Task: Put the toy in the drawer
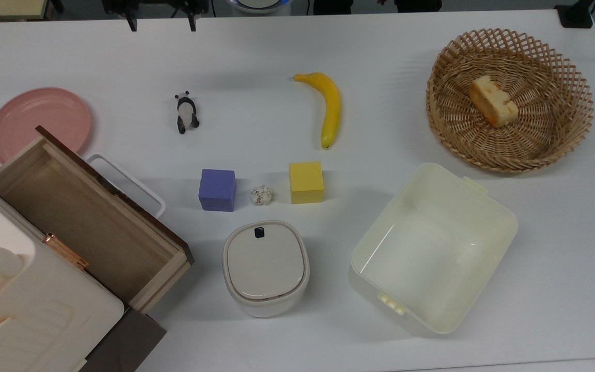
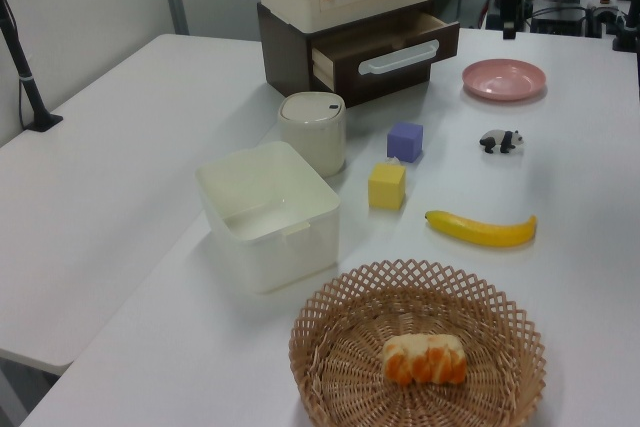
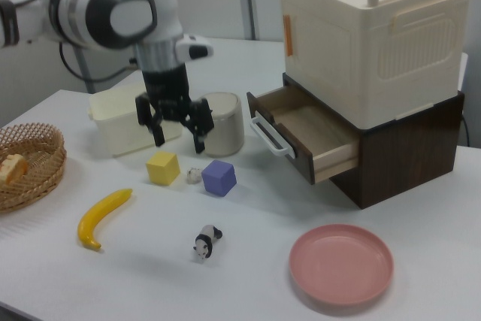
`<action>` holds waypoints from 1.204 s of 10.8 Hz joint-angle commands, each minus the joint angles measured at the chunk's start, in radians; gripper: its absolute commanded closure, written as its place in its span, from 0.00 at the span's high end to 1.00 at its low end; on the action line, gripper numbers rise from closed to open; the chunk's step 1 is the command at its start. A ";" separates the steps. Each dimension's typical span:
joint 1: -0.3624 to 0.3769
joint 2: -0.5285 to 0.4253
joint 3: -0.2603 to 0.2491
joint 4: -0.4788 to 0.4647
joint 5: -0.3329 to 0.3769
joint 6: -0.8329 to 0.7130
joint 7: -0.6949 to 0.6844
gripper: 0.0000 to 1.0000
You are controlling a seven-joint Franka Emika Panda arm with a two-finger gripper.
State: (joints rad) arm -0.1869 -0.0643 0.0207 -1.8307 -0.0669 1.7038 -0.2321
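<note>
In the top view, the open drawer (image 1: 88, 225) juts from a cabinet (image 1: 24, 305) at the left, with a pink plate (image 1: 38, 121) just beyond it. To the drawer's right the panda (image 1: 186, 111) stands on the table (image 1: 256, 57), well apart from the drawer, with the purple cube (image 1: 217, 189) nearer the drawer's handle. The gripper (image 1: 160, 18) hangs above the table's far edge, beyond the panda and clear of it, jaws spread and empty.

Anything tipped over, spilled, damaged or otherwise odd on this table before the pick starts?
Nothing stands out: the toy is upright on its feet on the table, apart from everything else. The drawer is pulled open with nothing inside. The gripper is open, above the table.
</note>
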 commanded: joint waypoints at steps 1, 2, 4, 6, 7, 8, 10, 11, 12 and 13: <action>0.001 -0.051 -0.002 -0.208 -0.062 0.181 -0.026 1.00; 0.000 -0.042 -0.002 -0.238 -0.063 0.227 -0.027 1.00; -0.002 -0.020 -0.002 -0.306 -0.065 0.327 -0.036 1.00; -0.002 0.032 -0.004 -0.352 -0.065 0.420 -0.033 1.00; -0.002 0.067 -0.004 -0.355 -0.065 0.450 -0.026 1.00; -0.002 0.102 -0.004 -0.355 -0.065 0.471 -0.023 1.00; -0.008 0.144 -0.004 -0.355 -0.065 0.499 -0.023 1.00; -0.011 0.158 -0.004 -0.355 -0.065 0.511 -0.021 1.00; -0.012 0.169 -0.004 -0.355 -0.065 0.525 -0.021 0.97; -0.012 0.181 -0.004 -0.355 -0.065 0.528 -0.019 0.85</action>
State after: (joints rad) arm -0.1961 0.1043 0.0205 -2.1796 -0.1221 2.2015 -0.2466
